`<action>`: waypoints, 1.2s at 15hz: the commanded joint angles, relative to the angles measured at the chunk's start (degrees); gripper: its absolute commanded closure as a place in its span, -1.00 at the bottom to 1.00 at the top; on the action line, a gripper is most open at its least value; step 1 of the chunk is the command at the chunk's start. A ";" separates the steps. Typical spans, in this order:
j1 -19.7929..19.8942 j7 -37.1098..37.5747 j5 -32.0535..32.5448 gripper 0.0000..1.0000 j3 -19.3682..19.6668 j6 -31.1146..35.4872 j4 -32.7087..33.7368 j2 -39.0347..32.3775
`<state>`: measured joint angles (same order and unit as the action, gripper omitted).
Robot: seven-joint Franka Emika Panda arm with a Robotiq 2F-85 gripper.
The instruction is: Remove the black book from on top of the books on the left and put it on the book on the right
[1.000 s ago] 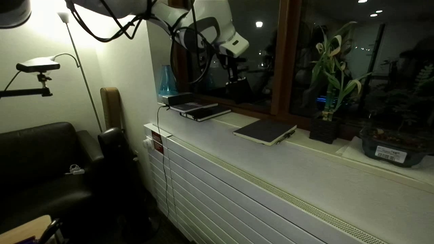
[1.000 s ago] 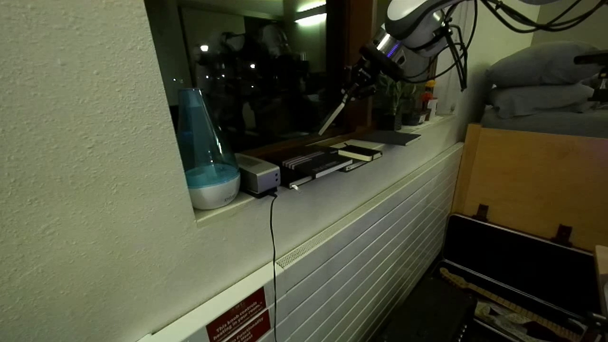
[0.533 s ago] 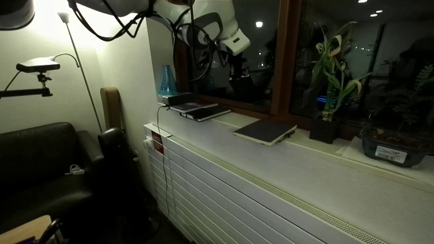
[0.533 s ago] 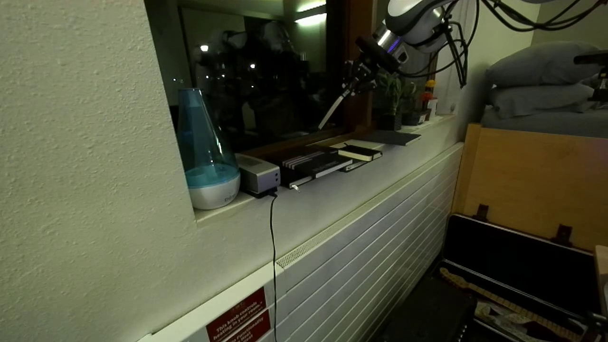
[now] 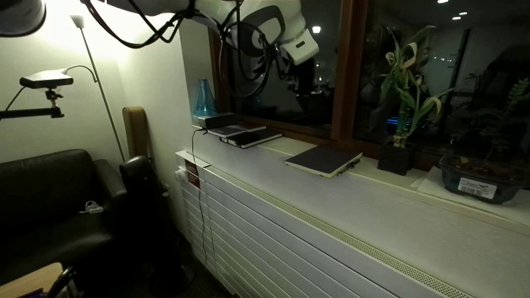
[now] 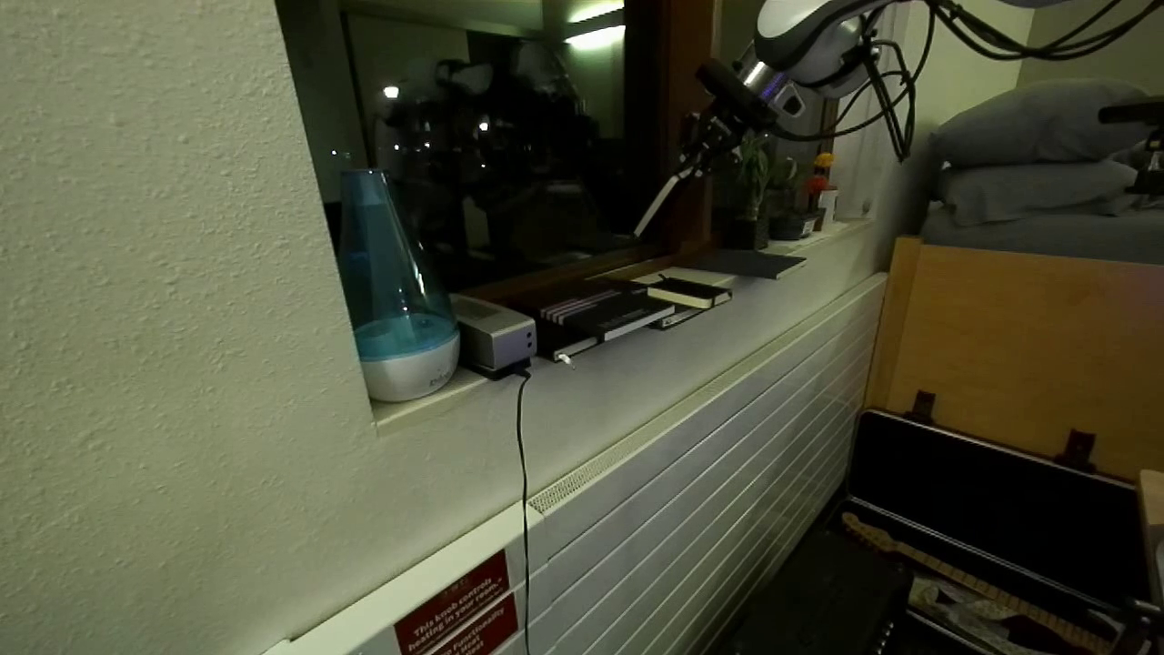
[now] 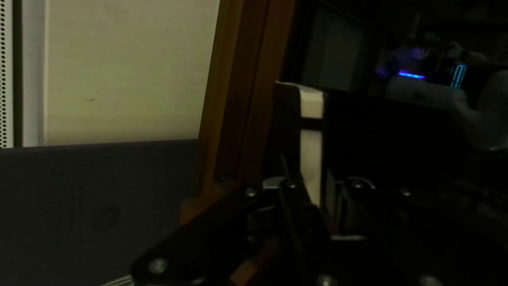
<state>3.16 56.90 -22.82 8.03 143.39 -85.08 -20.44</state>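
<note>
Where gripped by the fingers (image 7: 298, 214) at lower centre of the wrist view, note the black book (image 7: 311, 159), tilted, with page edge lengthwise up the frame. Farther off, at lower left, find the grey-covered book (image 7: 103, 186), flat on the counter (image 7: 131, 71): presumably the destination. To place, probably carry leftward in that view and lay level, away from the dark window (image 7: 389, 39) at upper right.
</note>
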 commanded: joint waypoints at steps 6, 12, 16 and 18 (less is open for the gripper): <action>0.17 1.45 3.93 0.91 -0.33 3.04 -2.07 1.09; -1.74 -6.18 2.96 0.91 -5.22 9.41 -6.52 1.19; -2.03 -6.54 3.13 0.91 -5.09 13.24 -7.70 1.01; -2.00 -5.17 3.13 0.91 -4.57 13.31 -7.91 1.25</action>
<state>0.99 52.30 -19.21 3.32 153.77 -91.11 -20.43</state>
